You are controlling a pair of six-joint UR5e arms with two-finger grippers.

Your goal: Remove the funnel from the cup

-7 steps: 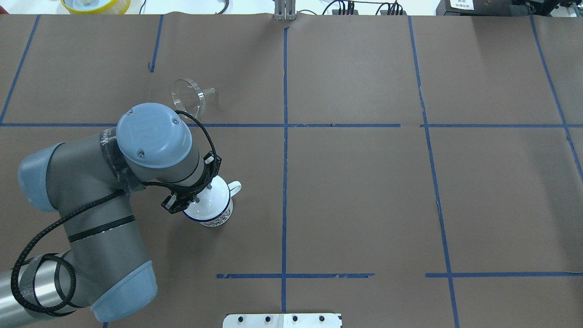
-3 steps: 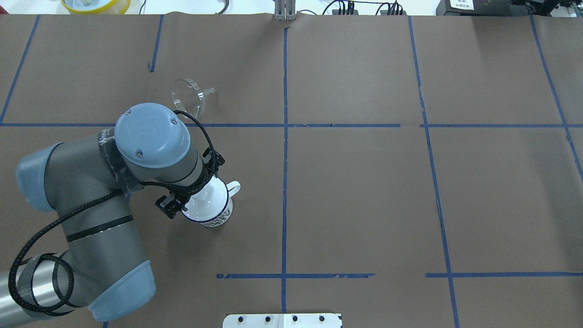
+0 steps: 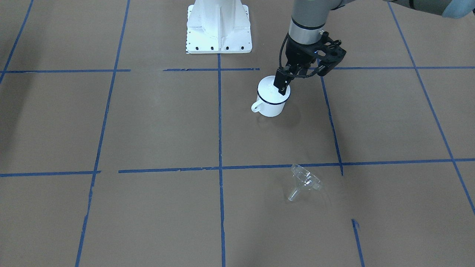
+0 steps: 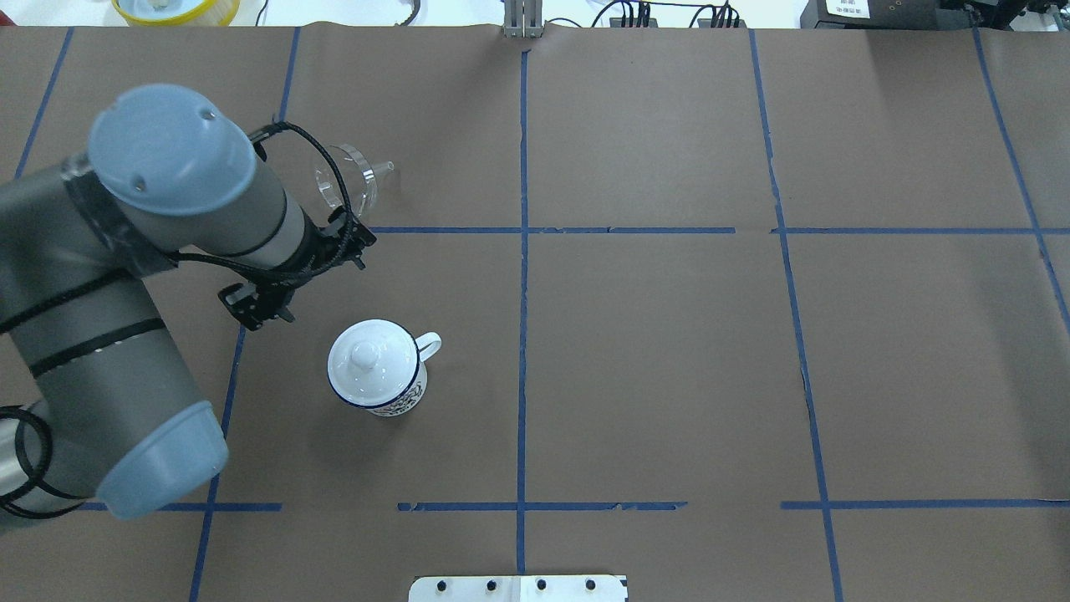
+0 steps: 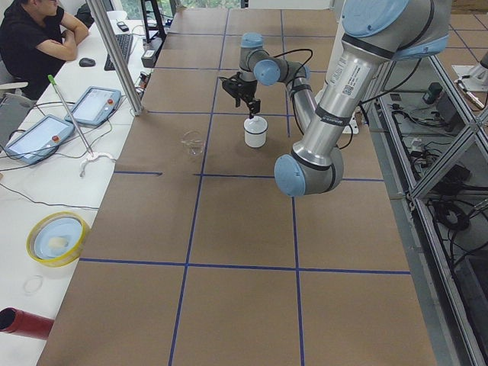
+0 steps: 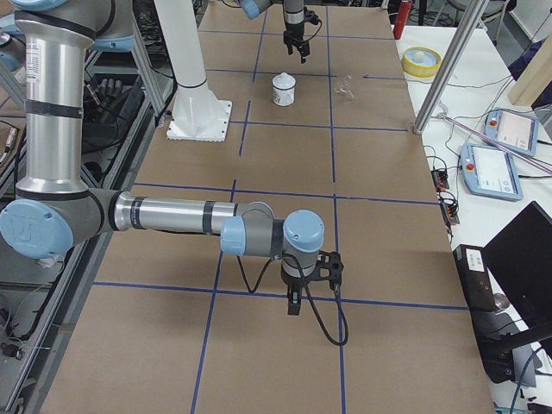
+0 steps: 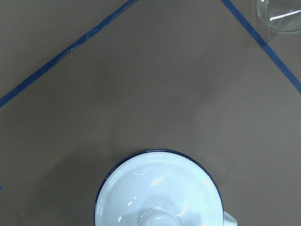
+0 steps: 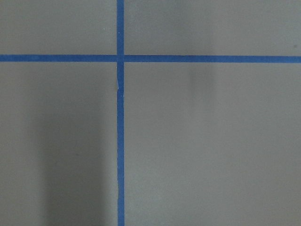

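Now, the funnel: lies on its side on the bare desk in the upper left of the overhead view, just above the horizontal blue tape line. It is well apart from the cup and not in it at all.
Funnel axis: runs left to right in the overhead view, wide mouth to the left, spout pointing right.
Cup: stands upright lower in the same view, handle to the right, closed by a white knobbed lid.
Left gripper: hangs in the air between cup and funnel, touching neither. Its jaws are spread wide apart with nothing between them.
Funnel from the jaws: up and slightly right in the overhead view, and near. The left wrist view has its rim in the top right corner and the lidded cup at the bottom edge.
Right gripper: well above the desk, in the lower middle of the exterior right view, well apart from both things. Its jaws are wide apart.
Nearer arm: the left, clearly.
Change from the earlier frames: the left gripper was down at the lid, over the cup. It has since lifted and swung toward the upper left. Funnel, cup and lid sit where they were.
Judgement: the removal looks finished. If the funnel is wanted again, the jaws would need to close across its mouth rim, since it may roll.
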